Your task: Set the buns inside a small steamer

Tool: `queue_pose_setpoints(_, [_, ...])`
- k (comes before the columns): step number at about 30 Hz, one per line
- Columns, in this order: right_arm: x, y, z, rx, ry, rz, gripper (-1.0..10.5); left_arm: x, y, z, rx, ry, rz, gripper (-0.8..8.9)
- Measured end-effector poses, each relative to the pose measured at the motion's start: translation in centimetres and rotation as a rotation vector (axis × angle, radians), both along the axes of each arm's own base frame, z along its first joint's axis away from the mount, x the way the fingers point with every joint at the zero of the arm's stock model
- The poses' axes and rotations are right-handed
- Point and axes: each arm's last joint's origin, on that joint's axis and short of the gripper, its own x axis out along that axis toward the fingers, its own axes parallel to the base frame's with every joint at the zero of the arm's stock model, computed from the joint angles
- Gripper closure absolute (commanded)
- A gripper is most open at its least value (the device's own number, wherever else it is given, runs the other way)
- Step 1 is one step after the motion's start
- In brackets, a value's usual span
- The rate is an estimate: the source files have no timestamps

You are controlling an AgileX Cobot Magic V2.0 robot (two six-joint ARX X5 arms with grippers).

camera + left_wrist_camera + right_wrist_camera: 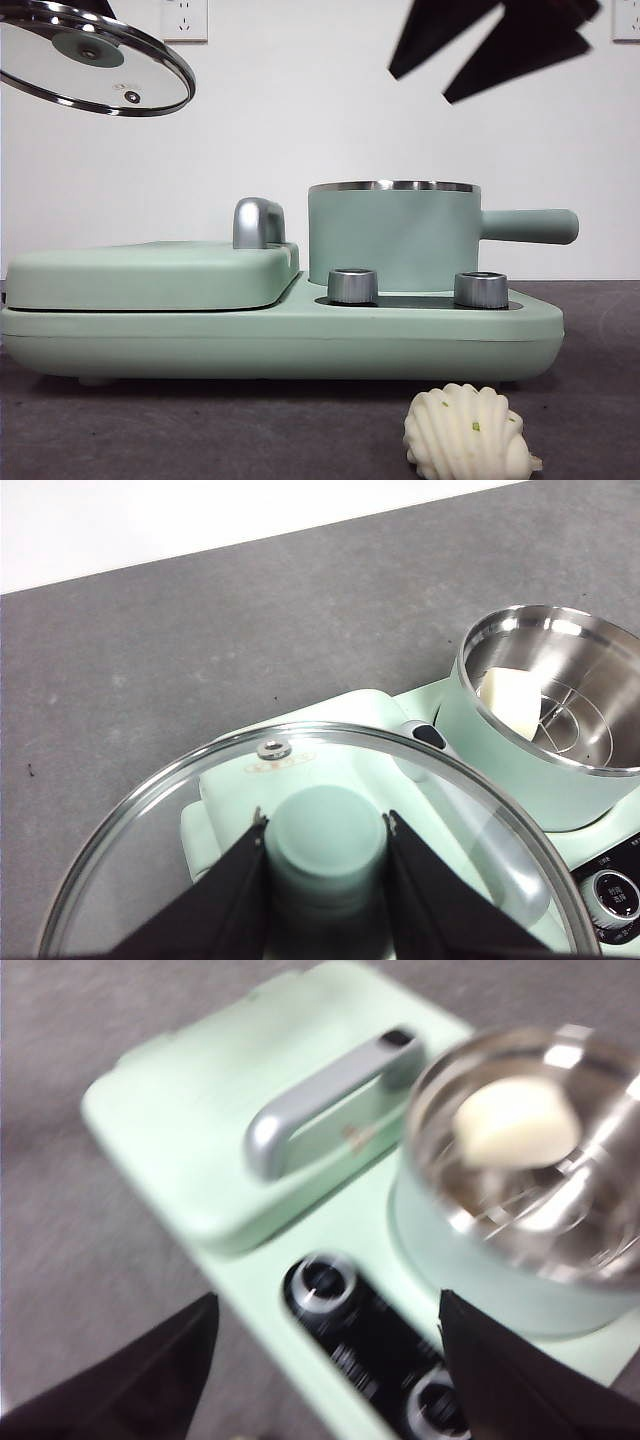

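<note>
While my left gripper (325, 830) holds the glass lid (95, 62) by its mint knob (325, 845), jaws closed against both sides of that knob, the lid hangs tilted in the air above the griddle (150, 275), high at the front view's upper left and well clear of the steamer (392, 235). That steamer stands uncovered on the right part of the green base (280, 335), behind the two steel dials (352, 285), its straight handle (530, 226) pointing toward the base's right end. Inside it, on the wire rack (575, 720), lies the smooth bun (510, 702); from my left wrist it shows as a pale block against the steel wall, off to one side of the lid I carry and lower than it. My right gripper (325, 1360) is spread wide and holds nothing; it hovers above the base near the dials, and the same bun (515, 1122) sits in the pot just beyond its jaws, blurred in that view. In the front view this gripper shows as dark points near the top, above the steamer. The ribbed bun (465, 435) lies on the grey tabletop (200, 425) in front of the base, near the tabletop's front edge and below the right dial, apart from both grippers and touching nothing but the table. The chrome handle (256, 222) of the griddle rises between griddle and steamer.
</note>
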Motion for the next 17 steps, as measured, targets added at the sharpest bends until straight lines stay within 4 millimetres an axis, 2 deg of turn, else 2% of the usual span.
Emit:
queue_pose_setpoints(4, [-1.7,-0.1,-2.4,-0.044,0.057,0.075,6.0,0.0,0.0,0.0,0.000,0.000,0.000,8.03])
queue_pose_setpoints(9, [-3.4,0.7,-6.5,-0.146,0.144,0.163,6.0,0.0,0.0,0.0,0.000,0.000,0.000,8.03])
queue_pose_setpoints(17, [-3.9,1.7,-9.2,-0.236,0.186,0.175,5.9,0.0,0.0,0.0,0.000,0.000,0.000,8.03])
